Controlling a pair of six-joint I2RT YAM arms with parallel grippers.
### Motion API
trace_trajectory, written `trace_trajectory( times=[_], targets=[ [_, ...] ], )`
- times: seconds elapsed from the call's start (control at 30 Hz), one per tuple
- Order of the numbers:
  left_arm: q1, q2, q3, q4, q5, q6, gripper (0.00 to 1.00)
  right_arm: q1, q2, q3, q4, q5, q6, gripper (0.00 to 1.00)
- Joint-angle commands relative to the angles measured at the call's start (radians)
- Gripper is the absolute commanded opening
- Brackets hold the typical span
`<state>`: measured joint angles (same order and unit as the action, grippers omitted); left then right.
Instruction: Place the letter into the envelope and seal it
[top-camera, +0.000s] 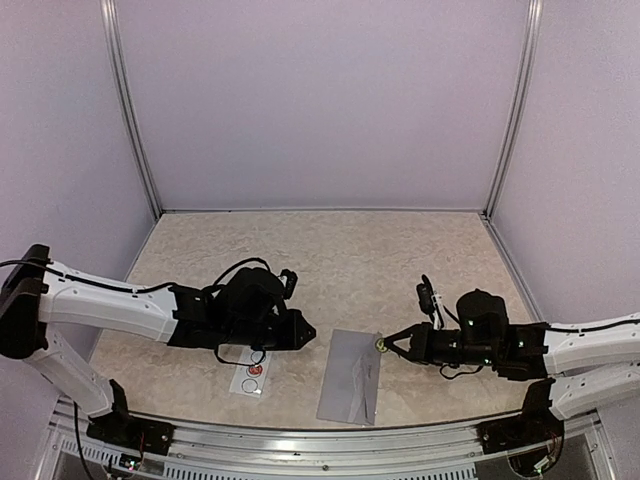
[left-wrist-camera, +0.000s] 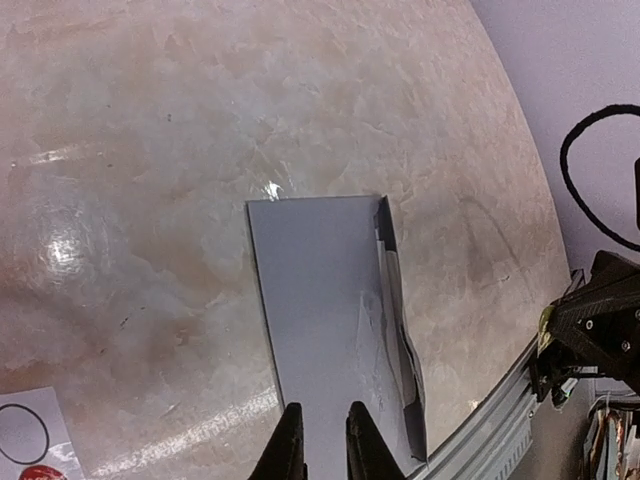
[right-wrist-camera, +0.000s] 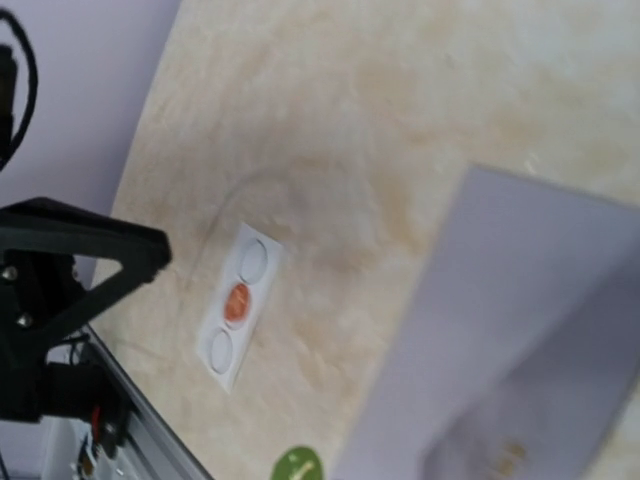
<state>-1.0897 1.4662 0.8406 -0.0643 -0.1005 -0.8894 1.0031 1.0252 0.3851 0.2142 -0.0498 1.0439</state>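
The grey envelope (top-camera: 350, 378) lies flat near the table's front edge. It also shows in the left wrist view (left-wrist-camera: 320, 300) and blurred in the right wrist view (right-wrist-camera: 520, 330). Its flap (left-wrist-camera: 392, 290) is folded along the right edge, creased at the lower end. No separate letter sheet shows. My left gripper (top-camera: 308, 336) hovers at the envelope's left edge; its tips (left-wrist-camera: 324, 410) are almost shut, with nothing between them. My right gripper (top-camera: 383, 345) is at the envelope's upper right corner, shut on a small green round sticker (right-wrist-camera: 297, 466).
A white sticker card (top-camera: 252, 378) with one red sticker (right-wrist-camera: 236, 300) and empty rings lies left of the envelope, under the left arm. The metal front rail (top-camera: 320, 440) runs just below the envelope. Enclosure walls stand on three sides.
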Motion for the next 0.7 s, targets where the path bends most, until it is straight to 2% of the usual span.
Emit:
trace_trajectory(
  times=[0.0,0.13,0.37,0.5,0.67],
  targets=[
    [-0.036,0.129,0.069,0.091,0.088,0.03,0.13,-0.014,0.007,-0.069,0.155,-0.031,0.034,0.0],
    [-0.05,0.234,0.113,0.11,0.135,0.039,0.1,-0.023,0.084,-0.084,0.241,-0.061,0.041,0.0],
    [-0.053,0.331,0.117,0.149,0.202,0.039,0.08,-0.032,0.285,-0.071,0.432,-0.144,0.057,0.0],
    [-0.053,0.362,0.107,0.149,0.204,0.041,0.06,-0.033,0.397,-0.068,0.548,-0.182,0.083,0.0],
    [-0.052,0.374,0.086,0.147,0.2,0.037,0.06,-0.032,0.483,-0.063,0.592,-0.195,0.104,0.0]
  ],
)
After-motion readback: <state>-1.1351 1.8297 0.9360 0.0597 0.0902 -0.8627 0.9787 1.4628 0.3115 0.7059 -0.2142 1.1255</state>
